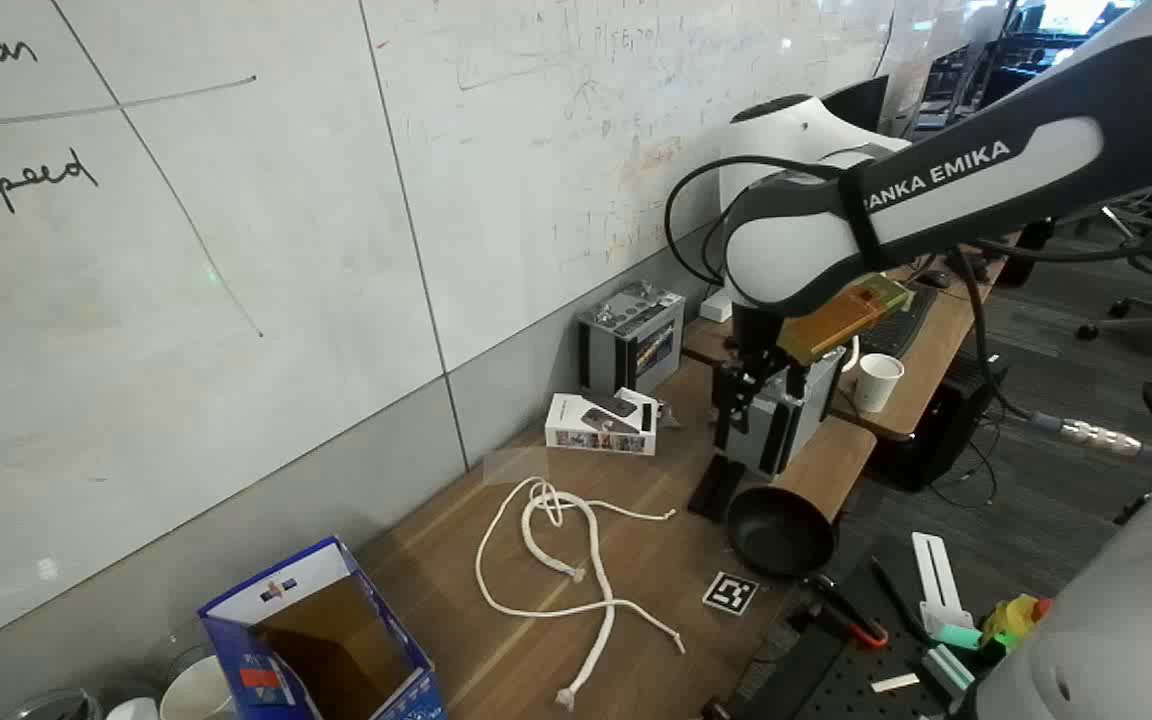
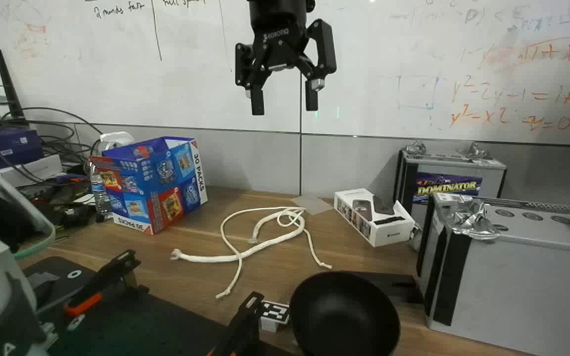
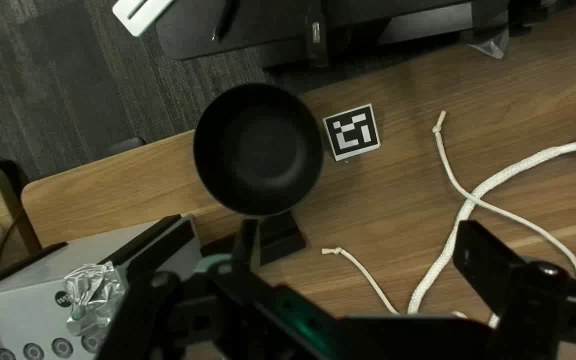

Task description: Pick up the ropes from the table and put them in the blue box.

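The white ropes lie in loose loops on the brown table [image 1: 456, 640] in both exterior views. A thick rope [image 1: 607, 615] [image 2: 265, 244] and a thinner knotted rope [image 1: 480, 560] [image 2: 222, 230] cross each other. In the wrist view the thick rope [image 3: 443, 255] and thin rope [image 3: 528, 224] are partly hidden by the gripper. The blue box [image 1: 236, 655] [image 2: 159, 180] stands open-topped and upright at one end of the ropes, out of the wrist view. My gripper [image 2: 285, 104] [image 1: 736, 410] is open and empty, well above the table. Its spread fingers show in the wrist view [image 3: 358, 235].
A black pan [image 2: 345, 314] [image 3: 260, 150] and a small marker block [image 1: 731, 592] sit near the table's edge. A white phone box [image 1: 601, 425] and grey cases [image 2: 512, 277] stand beyond the ropes. A whiteboard wall [image 1: 236, 380] runs along the back.
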Controlling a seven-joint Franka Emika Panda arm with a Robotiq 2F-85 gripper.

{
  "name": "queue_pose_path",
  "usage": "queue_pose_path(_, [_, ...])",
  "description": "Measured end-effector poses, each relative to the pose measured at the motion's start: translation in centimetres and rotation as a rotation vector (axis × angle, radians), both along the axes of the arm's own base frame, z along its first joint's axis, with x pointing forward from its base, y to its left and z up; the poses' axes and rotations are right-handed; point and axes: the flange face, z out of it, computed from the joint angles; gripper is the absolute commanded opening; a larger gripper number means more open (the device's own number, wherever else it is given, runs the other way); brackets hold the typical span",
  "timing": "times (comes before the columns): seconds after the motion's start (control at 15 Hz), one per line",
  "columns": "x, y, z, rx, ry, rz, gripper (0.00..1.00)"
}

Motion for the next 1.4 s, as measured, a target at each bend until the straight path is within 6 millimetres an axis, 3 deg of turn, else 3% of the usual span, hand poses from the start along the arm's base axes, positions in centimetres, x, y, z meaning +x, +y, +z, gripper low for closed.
queue_pose_path(0.47, [0.2,0.0,0.4,-0.001,-0.009,0.001,1.0])
queue_pose_path(0.73, [1.8,-0.6,-1.1,0.015,-0.045,0.066,1.0])
queue_pose_path(1.0, [6.3,-1.4,-4.3,0.04,-0.118,0.216,1.0])
queue_pose_path(1.4, [14.6,-0.6,-12.4,0.158,-0.084,0.482,1.0])
